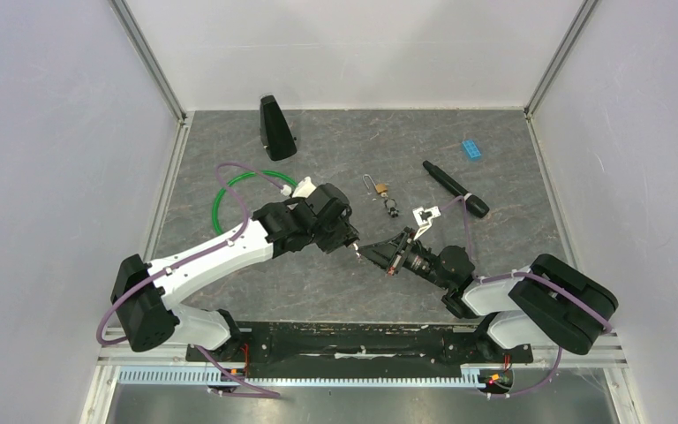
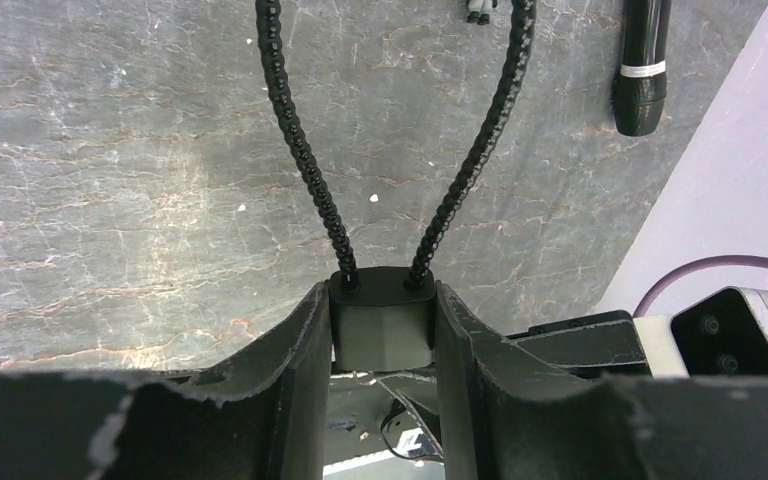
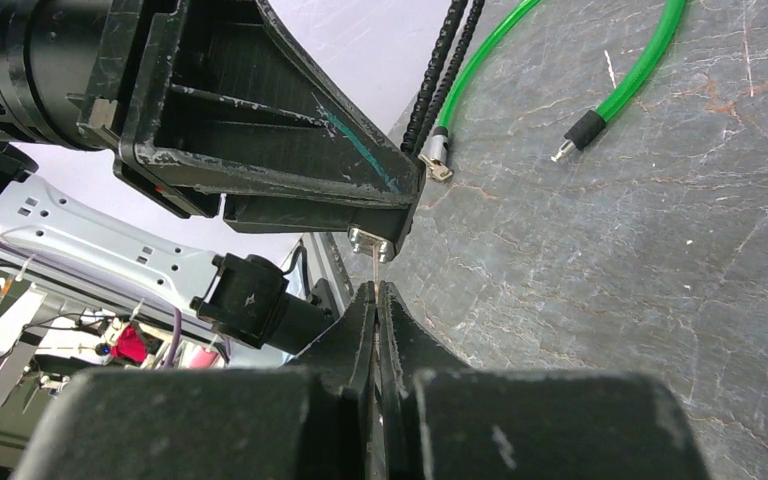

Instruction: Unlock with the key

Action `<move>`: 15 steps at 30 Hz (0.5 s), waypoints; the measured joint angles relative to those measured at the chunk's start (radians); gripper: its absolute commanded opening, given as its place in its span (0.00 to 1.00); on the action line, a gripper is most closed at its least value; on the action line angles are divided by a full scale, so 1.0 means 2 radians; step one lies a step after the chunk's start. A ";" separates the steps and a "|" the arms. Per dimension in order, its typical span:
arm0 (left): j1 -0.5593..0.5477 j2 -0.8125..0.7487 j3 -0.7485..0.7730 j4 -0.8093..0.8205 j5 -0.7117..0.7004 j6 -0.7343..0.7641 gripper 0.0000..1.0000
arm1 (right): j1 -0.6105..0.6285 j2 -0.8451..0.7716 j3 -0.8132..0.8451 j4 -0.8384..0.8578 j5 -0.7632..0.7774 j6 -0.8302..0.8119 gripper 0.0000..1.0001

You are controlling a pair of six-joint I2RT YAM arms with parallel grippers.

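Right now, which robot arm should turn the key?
The right arm. The right gripper pinches the key, with its tip at the keyhole. The left gripper is clamping the lock, so it should probably just hold steady.

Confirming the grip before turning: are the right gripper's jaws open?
No, the right gripper is pinched shut on the thin key.

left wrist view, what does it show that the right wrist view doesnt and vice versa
Only left wrist: the black lock body and a black microphone. Only right wrist: the key pinched in the right gripper, tip at the lock's underside, and a green cable. Both: the left gripper holding the lock, its beaded cable, the grey table.
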 measured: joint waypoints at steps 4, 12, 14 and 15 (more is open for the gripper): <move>-0.010 0.000 0.000 0.002 -0.019 0.004 0.02 | 0.000 -0.002 0.000 -0.002 0.000 0.002 0.00; -0.046 0.007 0.013 -0.009 -0.078 0.015 0.02 | -0.001 -0.017 0.000 -0.024 0.001 0.008 0.00; -0.053 0.011 0.017 -0.011 -0.092 0.017 0.02 | -0.001 -0.022 0.000 -0.031 0.003 0.008 0.00; -0.056 0.013 0.018 -0.012 -0.097 0.017 0.02 | -0.001 -0.024 0.000 -0.035 0.004 0.008 0.00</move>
